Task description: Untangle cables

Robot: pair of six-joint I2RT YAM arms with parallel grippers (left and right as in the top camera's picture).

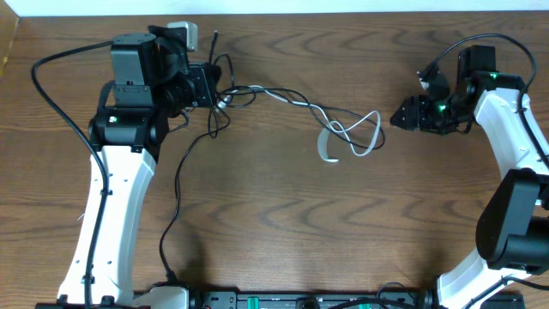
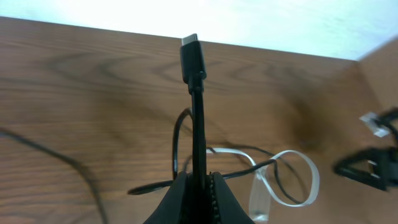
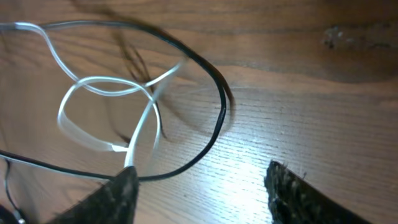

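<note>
The black cable [image 1: 283,97] and the white cable [image 1: 347,142] lie intertwined across the wooden table's middle, forming loops at their right end. My left gripper [image 1: 213,86] is shut on the black cable near its plug end; the plug [image 2: 191,56] stands up beyond the jaws [image 2: 199,180]. My right gripper [image 1: 403,118] is open and empty, just right of the loops. In the right wrist view the black loop [image 3: 217,118] and the white loop [image 3: 93,112] lie ahead of its spread fingers [image 3: 199,186].
The wooden table [image 1: 274,223] is walled at the back by a white edge [image 2: 249,25]. A thicker black arm wire [image 1: 176,189] trails from the left arm toward the front edge. Arm bases stand at the front left and right.
</note>
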